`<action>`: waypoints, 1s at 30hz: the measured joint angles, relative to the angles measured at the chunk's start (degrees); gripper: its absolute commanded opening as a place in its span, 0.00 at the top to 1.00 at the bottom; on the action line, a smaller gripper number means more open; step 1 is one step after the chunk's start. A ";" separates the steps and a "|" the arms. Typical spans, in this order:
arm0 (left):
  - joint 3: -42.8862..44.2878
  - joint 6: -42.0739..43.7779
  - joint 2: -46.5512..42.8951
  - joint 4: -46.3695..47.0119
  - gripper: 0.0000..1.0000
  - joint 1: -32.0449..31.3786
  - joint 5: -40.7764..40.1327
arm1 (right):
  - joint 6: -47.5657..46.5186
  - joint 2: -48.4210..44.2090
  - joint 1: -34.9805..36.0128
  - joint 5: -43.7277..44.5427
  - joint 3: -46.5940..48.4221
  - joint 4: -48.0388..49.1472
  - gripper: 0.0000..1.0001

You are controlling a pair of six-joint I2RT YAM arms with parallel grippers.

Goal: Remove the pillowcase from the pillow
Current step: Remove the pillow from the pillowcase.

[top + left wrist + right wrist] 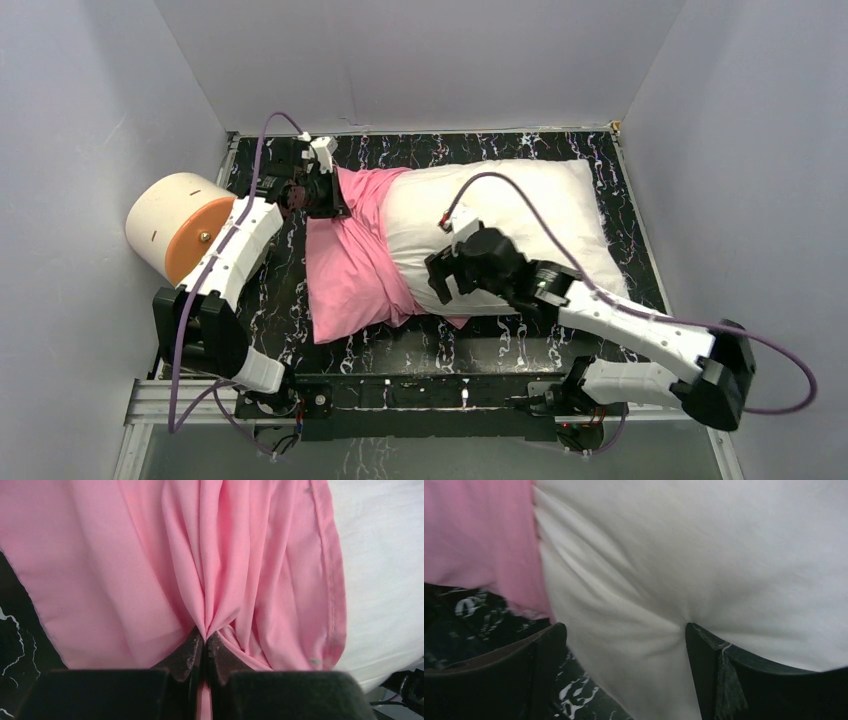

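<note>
- Closest to the lens, on the left: left tool (205, 637) pinched fully together on a gathered fold of the pillowcase (125, 570), with pleats fanning out from the tips.
- Far left, leaning at the edge of the surface (450, 345): cream-and-orange cylinder (175, 225), apart from the cloth and no part of the job.
- Left of centre: pillowcase lying slack and rumpled, matte pink face up, grabbed at its far-left corner and spread toward the near side.
- As a container: seemingly only the left end of the pillow (520, 210) inside the pink mouth, with the hem lapping over it; all the rest bare white, stretching right across the surface.
- Right of centre: right tool (445, 275) spread wide, pressed onto the pillow's near-left part just beside the hem, white stuffing bulging between the fingers (709, 650); nothing clamped, by the look of it.
- Step in hand, as a judgement: late in the pull-off, one side dragging cloth left, the other pinning the cushion.
- Next move calls for: holding the pillow down or drawing it right, while hauling the pillowcase further left until the hem slips off.
- Risk: pillow sliding along with the cloth.
</note>
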 measured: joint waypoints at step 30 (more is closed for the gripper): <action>-25.16 -18.78 -29.18 -4.31 0.18 -21.05 -1.90 | 23.80 19.89 5.84 24.02 7.48 -6.19 1.00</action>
